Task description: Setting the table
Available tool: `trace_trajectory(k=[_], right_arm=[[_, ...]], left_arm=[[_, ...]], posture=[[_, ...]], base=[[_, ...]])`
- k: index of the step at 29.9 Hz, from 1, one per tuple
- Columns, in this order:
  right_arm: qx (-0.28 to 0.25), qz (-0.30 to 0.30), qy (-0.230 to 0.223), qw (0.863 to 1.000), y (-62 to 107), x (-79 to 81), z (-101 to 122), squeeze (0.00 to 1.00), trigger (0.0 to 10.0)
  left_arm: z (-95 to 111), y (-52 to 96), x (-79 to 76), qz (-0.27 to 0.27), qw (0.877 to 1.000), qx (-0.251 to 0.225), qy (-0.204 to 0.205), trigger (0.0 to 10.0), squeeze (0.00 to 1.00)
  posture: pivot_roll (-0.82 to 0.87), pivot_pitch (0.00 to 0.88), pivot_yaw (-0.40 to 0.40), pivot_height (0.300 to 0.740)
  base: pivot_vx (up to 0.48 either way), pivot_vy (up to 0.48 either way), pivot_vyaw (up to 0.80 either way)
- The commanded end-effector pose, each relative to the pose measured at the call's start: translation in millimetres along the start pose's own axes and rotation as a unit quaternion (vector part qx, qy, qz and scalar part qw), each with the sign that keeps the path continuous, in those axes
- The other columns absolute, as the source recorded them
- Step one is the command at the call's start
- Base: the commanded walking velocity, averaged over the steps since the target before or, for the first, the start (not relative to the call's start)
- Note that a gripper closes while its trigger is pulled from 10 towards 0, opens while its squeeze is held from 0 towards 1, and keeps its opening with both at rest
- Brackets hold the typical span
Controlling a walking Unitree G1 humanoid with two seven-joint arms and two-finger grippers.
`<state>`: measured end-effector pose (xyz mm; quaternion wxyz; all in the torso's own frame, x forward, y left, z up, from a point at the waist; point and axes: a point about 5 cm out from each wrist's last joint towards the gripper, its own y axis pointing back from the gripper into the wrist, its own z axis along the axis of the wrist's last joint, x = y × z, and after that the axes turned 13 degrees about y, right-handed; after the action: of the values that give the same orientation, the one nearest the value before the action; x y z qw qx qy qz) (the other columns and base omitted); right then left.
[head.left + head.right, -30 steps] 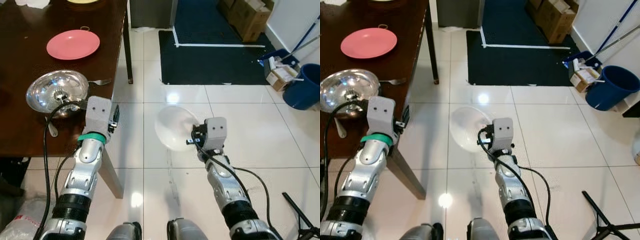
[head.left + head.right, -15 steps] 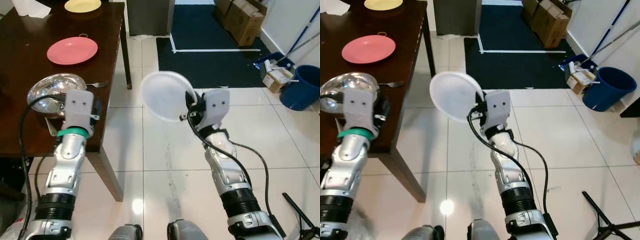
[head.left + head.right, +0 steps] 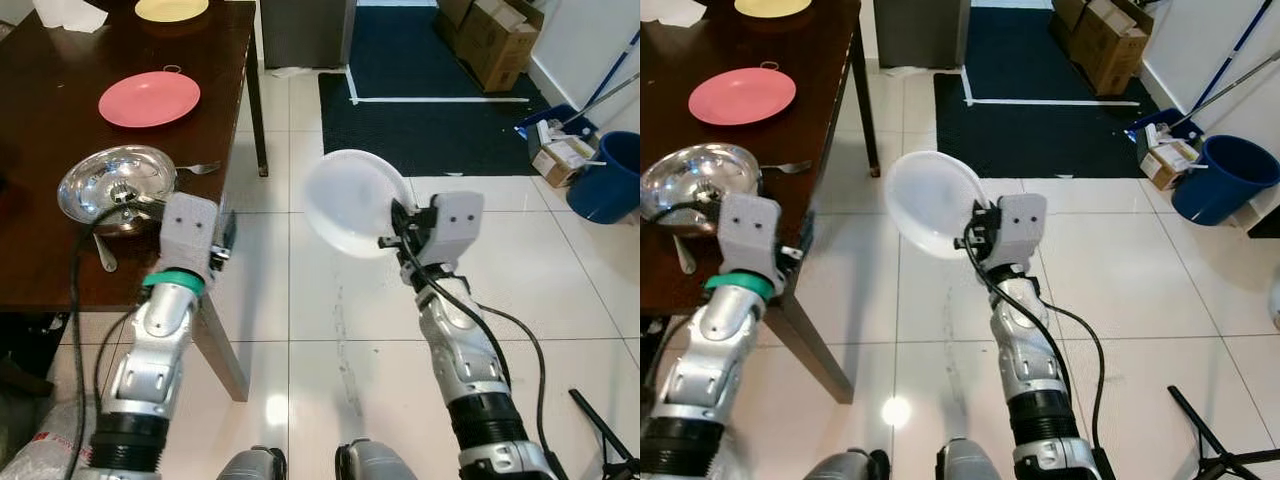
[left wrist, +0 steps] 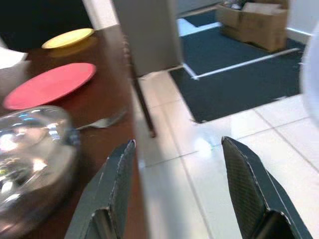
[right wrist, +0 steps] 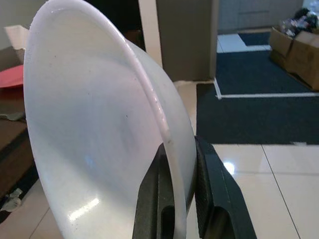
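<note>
- Right hand (image 5: 174, 199) is clamped on the rim of the white bowl (image 3: 355, 203), one black finger inside the wall, one outside, and the bowl rides tilted on edge in the air over the floor tiles (image 3: 560, 290), well off the counter (image 3: 60, 130).
- Thin wall, smooth glossy face: it looks light and stiff, most likely plastic, so weight is no worry for a rim pinch.
- Slickness is the catch here. A two-finger nip on a glossy lip can let the bowl swing or slide, so my read is that a deeper bite over the rim holds it better than a tip grip.
- The rim is the only sensible place to take it; the curved belly gives narrow fingers nothing to close on.
- Left hand (image 4: 179, 199) is spread open and carrying nothing, poised at the counter's edge just beside the steel bowl (image 3: 117, 185).
- On the dark counter sit that steel bowl with cutlery, a fork (image 3: 200, 167) beside it, a pink plate (image 3: 149, 98) further along and a yellow plate (image 3: 171, 9) at the far end.
- If it slips over the tiles, a plastic bowl probably bounces rather than breaks, though it would skid away.
</note>
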<state>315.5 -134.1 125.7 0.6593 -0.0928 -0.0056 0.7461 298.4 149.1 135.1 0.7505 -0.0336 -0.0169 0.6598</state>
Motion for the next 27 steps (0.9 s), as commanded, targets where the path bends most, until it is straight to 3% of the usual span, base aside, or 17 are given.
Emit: trace_trajectory(k=[1, 15, 27], right_arm=[[0.003, -0.006, -0.007, 1.000, 2.0, -2.2, 0, 0.00, 10.0], [0.016, -0.007, -0.011, 1.000, 5.9, -0.6, -2, 0.00, 10.0], [0.025, -0.005, -0.022, 0.999, 9.5, 1.3, -3, 0.00, 10.0]], left_arm=[[-4, 1.8, -2.1, -0.005, 1.000, 0.011, 0.004, 10.0, 0.00], [0, -2.2, -14.5, -0.028, 1.000, 0.010, -0.006, 10.0, 0.00], [-2, -1.5, -15.1, -0.027, 0.999, 0.019, 0.002, 10.0, 0.00]], posture=[[-0.12, 0.000, 0.056, 0.740], [-0.13, 0.000, 0.068, 0.740], [-0.13, 0.000, 0.066, 0.740]], base=[[0.000, 0.000, 0.00], [0.000, 0.000, 0.00], [0.000, 0.000, 0.00]])
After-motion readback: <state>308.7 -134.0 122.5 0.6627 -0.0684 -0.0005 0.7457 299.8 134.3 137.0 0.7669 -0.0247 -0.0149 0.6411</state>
